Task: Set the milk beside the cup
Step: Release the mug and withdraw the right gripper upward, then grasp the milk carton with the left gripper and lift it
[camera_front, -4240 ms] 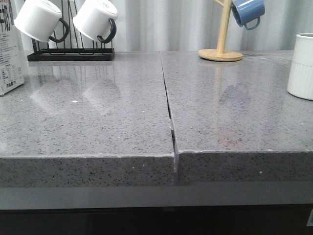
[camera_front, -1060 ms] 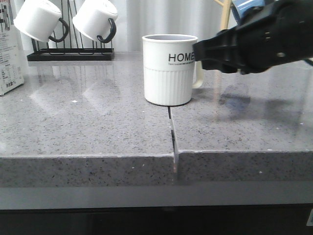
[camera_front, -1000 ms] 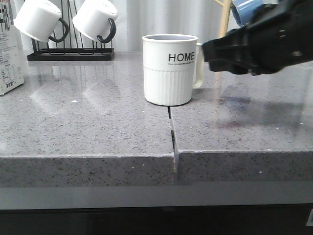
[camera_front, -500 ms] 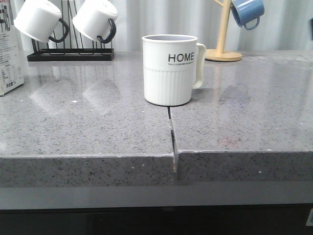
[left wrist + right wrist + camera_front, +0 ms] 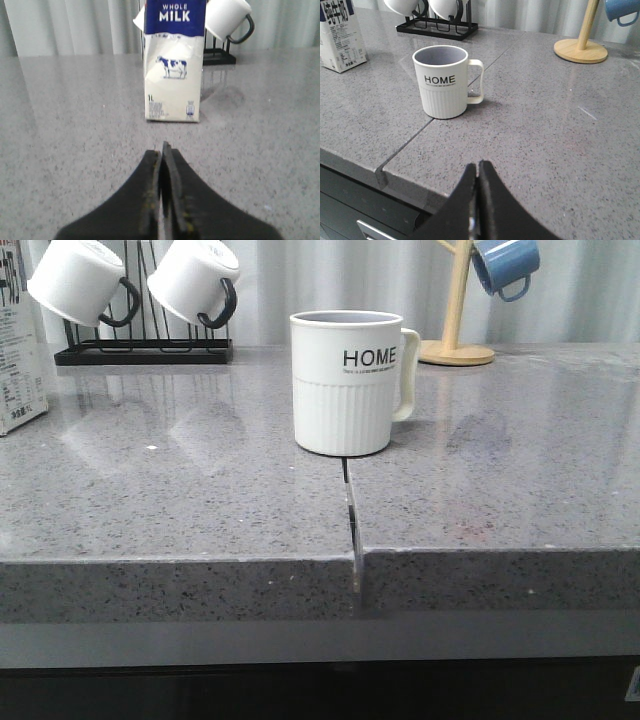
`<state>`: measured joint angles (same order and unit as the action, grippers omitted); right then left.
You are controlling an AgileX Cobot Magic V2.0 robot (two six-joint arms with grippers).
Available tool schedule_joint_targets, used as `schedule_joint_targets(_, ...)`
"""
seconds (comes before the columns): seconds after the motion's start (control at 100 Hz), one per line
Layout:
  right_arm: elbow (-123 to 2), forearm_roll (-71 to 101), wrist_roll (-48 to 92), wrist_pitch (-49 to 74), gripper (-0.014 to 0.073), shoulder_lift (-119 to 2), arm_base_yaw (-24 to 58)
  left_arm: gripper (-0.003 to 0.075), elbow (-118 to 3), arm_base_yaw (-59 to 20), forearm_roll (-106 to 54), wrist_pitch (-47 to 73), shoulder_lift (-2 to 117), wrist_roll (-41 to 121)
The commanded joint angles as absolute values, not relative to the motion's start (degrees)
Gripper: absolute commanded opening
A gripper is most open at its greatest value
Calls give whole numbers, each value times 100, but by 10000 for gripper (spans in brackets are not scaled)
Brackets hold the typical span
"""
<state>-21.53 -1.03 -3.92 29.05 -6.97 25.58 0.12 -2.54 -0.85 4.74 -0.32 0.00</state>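
Your right gripper (image 5: 477, 172) has withdrawn closed from the cup (image 5: 346, 380); next, your closed, empty left gripper (image 5: 161, 160) fetches the milk (image 5: 174, 60).

The left gripper (image 5: 161, 165) is black, its two fingers (image 5: 149, 190) broad at the base and tapering to narrow tips, with a matte, slightly scuffed finish that carries faint yellowish specks along the inner edges. The right gripper (image 5: 477, 172) is the same black, wedge-shaped pair, smooth and dark, with a thin pale line showing along the seam between its fingers (image 5: 492, 205).
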Motion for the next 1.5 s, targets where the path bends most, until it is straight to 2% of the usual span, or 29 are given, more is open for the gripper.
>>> schedule_joint_targets(0.0,-2288,-78,-390,2754,-17,-552,2551,-21,222,-230,-121,-733,-213,-56)
schedule_joint_targets(0.1,-2288,-78,-390,2787,-17,-502,2551,-21,-133,-230,-121,-470,-146,-56)
schedule_joint_targets(0.3,-2288,-78,-390,2779,-17,-502,2551,-21,-1306,-230,-47,1017,798,-56)
schedule_joint_targets(0.47,-2288,-78,-390,2779,-17,-502,2551,1,-1928,-230,129,1076,2021,-56)
schedule_joint_targets(0.52,-2288,-78,-390,2779,-17,-502,2551,52,-2048,-230,142,939,2336,-56)
schedule_joint_targets(0.57,-2288,-78,-390,2779,-17,-502,2551,136,-2152,-230,142,733,2624,-56)
schedule_joint_targets(0.64,-2288,-78,-390,2779,-17,-502,2551,309,-2245,-230,142,216,2973,-56)
schedule_joint_targets(0.69,-2288,-78,-390,2779,-17,-502,2551,468,-2255,-230,107,-320,3203,-56)
schedule_joint_targets(0.74,-2288,-78,-390,2779,-17,-502,2551,582,-2255,-230,83,-905,3428,-56)
schedule_joint_targets(0.79,-2288,-78,-390,2779,-17,-502,2551,657,-2283,-230,69,-1411,3659,-56)
schedule_joint_targets(0.83,-2288,-78,-390,2779,-17,-502,2551,688,-2321,-230,69,-1618,3828,-56)
schedule_joint_targets(1.49,-2288,-78,-390,2775,-17,-502,2551,690,-4241,-507,-74,-1702,6818,-68)
